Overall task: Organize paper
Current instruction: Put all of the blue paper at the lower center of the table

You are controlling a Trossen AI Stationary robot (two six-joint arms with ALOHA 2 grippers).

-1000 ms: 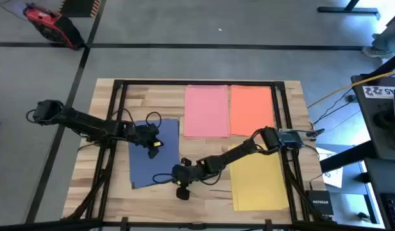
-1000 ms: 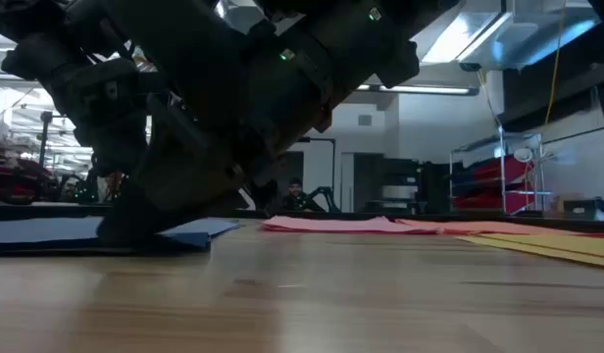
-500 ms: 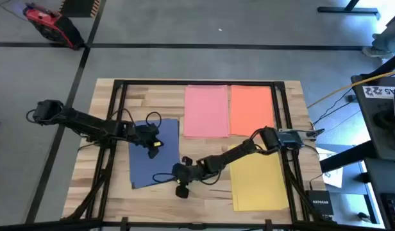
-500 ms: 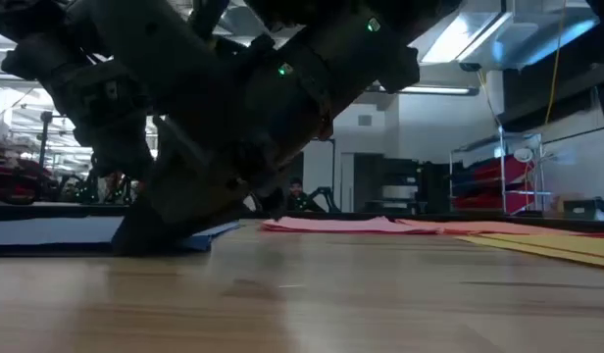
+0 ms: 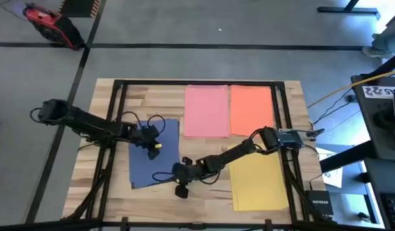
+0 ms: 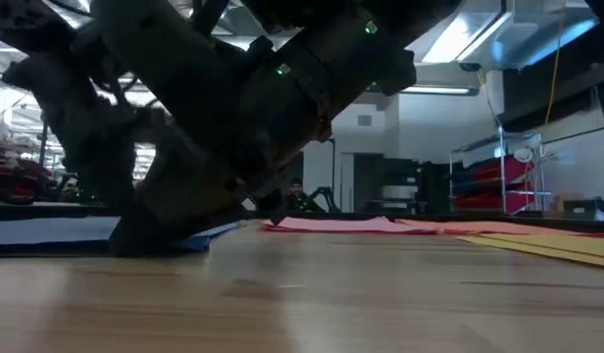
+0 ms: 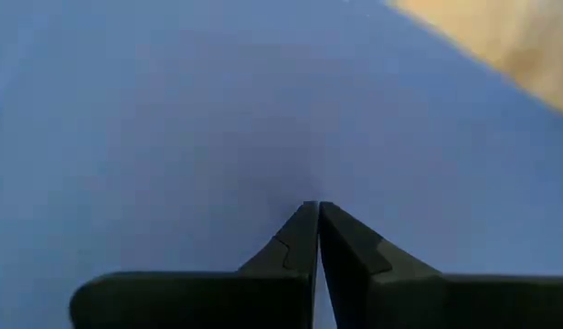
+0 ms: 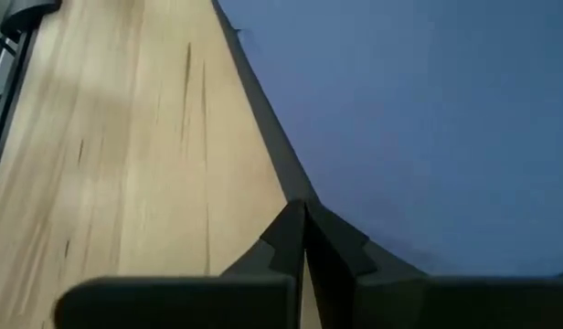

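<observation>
Two grippers, both working the same blue sheet (image 5: 151, 154), so that sheet is my landmark. The left gripper (image 7: 315, 212) has its fingers pinched right together with no gap between the tips, and those tips sit on the blue paper well in from its edges; the left wrist view is blue nearly all around, with a bit of wooden worktop (image 5: 108, 128) at one corner. From above it sits over about the middle of the sheet. I can't honestly tell whether it has any paper nipped between the tips or is just pressing down.

The right gripper (image 8: 302, 212) is closed tight too, tips meeting exactly on the blue sheet's edge, where a dark line of shadow runs between paper and wood. From above it's at the sheet's lower right corner.

The pink sheet (image 5: 206, 110) lies flat beyond the blue sheet's upper right corner, the orange-red sheet (image 5: 251, 109) touching its far side. The yellow sheet (image 5: 258, 181) lies on the far side of the right gripper from the blue sheet.

Readable writing: none on the paper. Off the worktop a white printed page (image 5: 385, 90) shows dark lettering, too small to read.
</observation>
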